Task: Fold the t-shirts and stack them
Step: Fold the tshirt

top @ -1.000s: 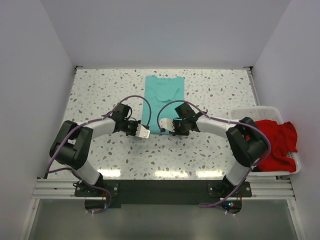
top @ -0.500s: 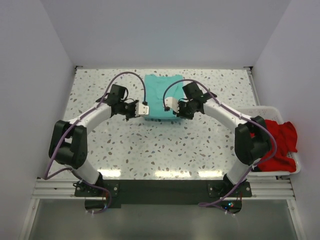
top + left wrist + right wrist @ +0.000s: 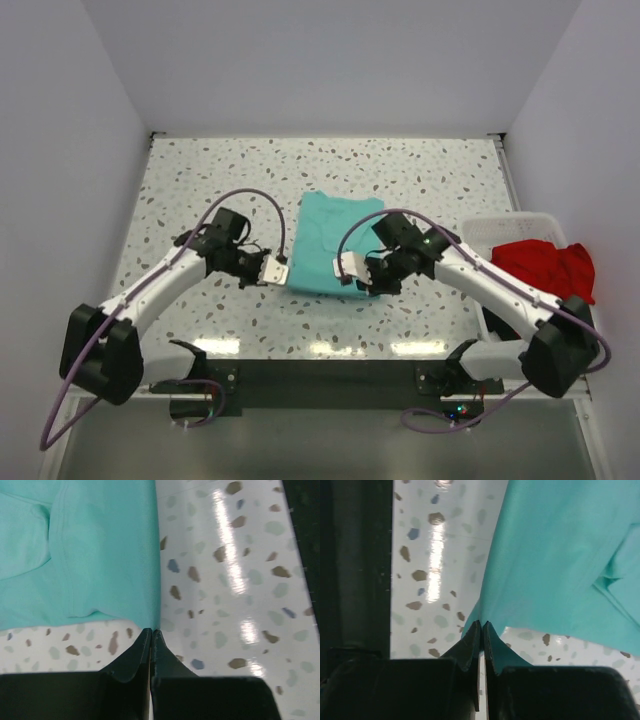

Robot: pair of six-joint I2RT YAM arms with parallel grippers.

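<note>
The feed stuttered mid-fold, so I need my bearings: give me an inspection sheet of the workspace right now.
Surface: speckled table, glare along near edge.
Job's things: teal t-shirt folded, flat at centre; red t-shirt crumpled in the basket.
Clutter: white basket at right edge; nothing else seen.
Grippers: left gripper and right gripper each shut on a near corner of the teal t-shirt.
Cables: purple left cable and right cable arch above the arms.
Surroundings: white walls on three sides.
</note>
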